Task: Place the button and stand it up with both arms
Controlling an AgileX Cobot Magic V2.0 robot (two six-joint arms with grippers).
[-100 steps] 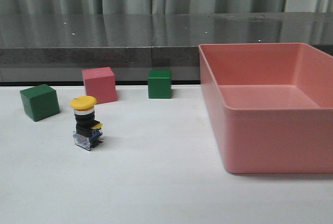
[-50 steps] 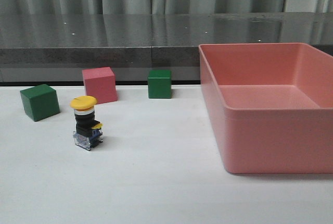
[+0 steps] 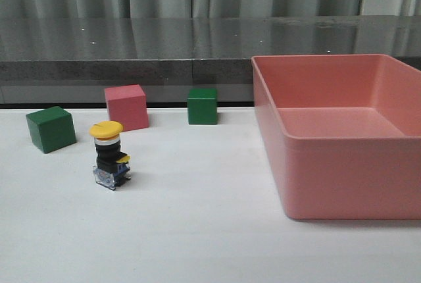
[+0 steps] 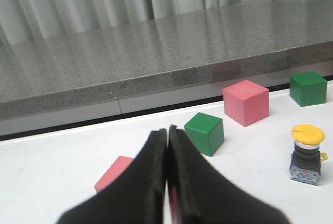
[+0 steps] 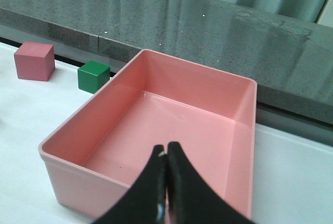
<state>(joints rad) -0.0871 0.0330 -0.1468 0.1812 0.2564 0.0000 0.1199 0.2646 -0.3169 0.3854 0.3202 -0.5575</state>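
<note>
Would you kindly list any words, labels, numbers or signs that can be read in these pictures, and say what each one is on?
None can be read.
The button: its yellow cap and clear-blue base show no legible marking; any print is too small to tell.
The cubes, the pink bin and both grippers show plain surfaces.

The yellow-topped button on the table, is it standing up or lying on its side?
Standing upright. The button rests on its clear-blue base on the table, yellow cap on top; no gripper touches it.
</note>
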